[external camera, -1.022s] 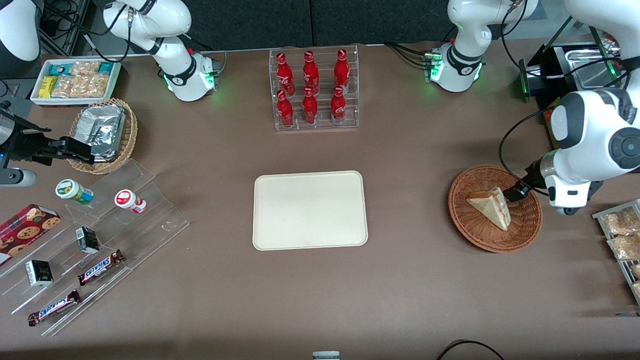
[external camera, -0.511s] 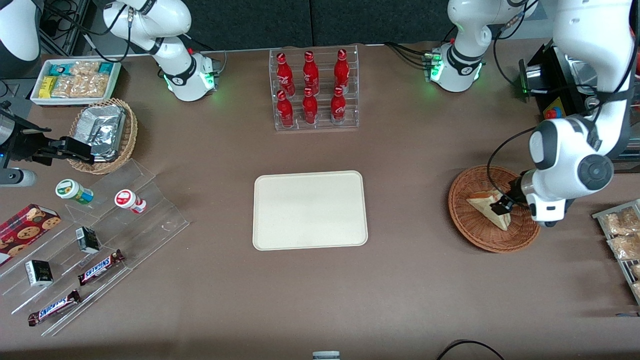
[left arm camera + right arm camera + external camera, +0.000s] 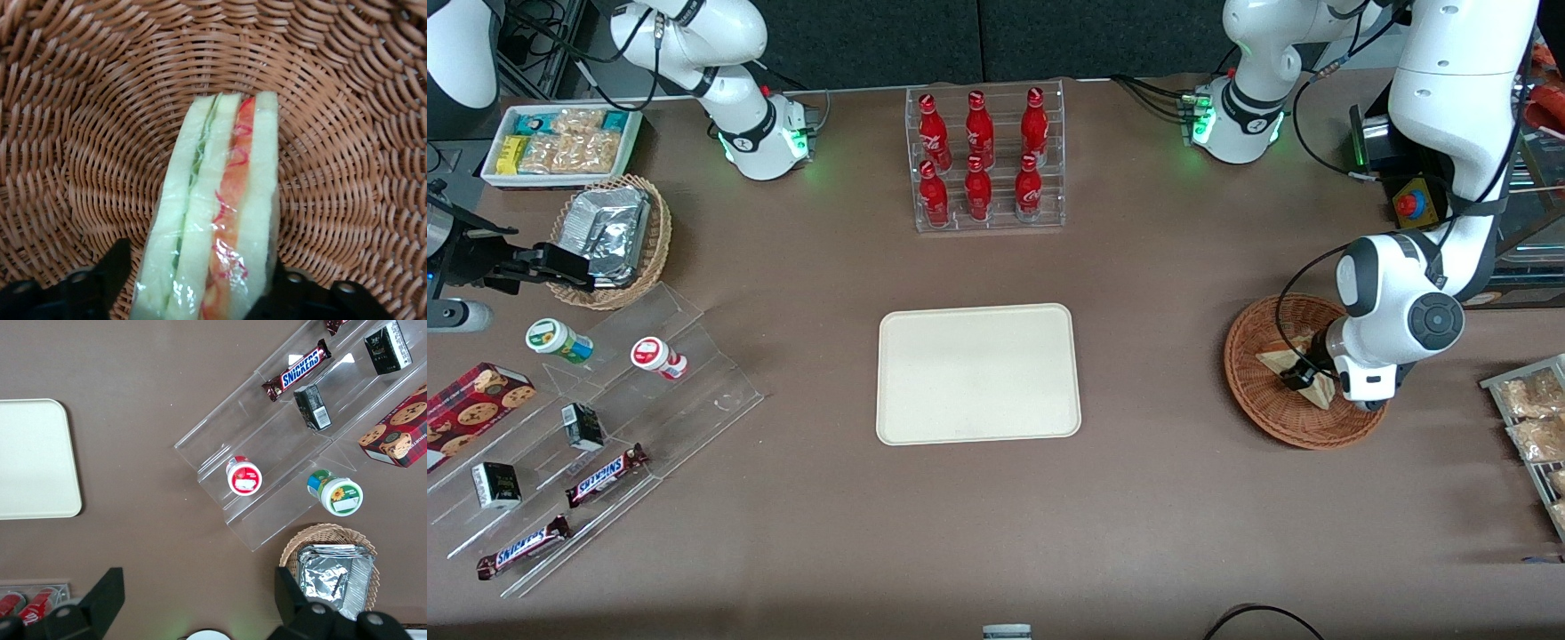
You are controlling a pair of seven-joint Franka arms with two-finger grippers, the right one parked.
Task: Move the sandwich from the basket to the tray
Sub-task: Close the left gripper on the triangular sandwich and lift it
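Note:
The sandwich, a plastic-wrapped white-bread wedge with green and red-orange filling, lies in the reddish-brown wicker basket. My left gripper is lowered into the basket and open. One black finger stands on each side of the sandwich's wide end. In the front view the gripper and wrist cover much of the sandwich inside the basket. The cream tray lies flat at the table's middle with nothing on it, well away from the basket toward the parked arm's end.
A clear rack of red bottles stands farther from the front camera than the tray. A stepped acrylic shelf with snacks, a tan basket of foil packets and a white snack tray sit toward the parked arm's end. Packets on a rack lie beside the basket.
The left arm has come down over the basket. Its gripper went from above the sandwich to straddling it. The sandwich has not moved.

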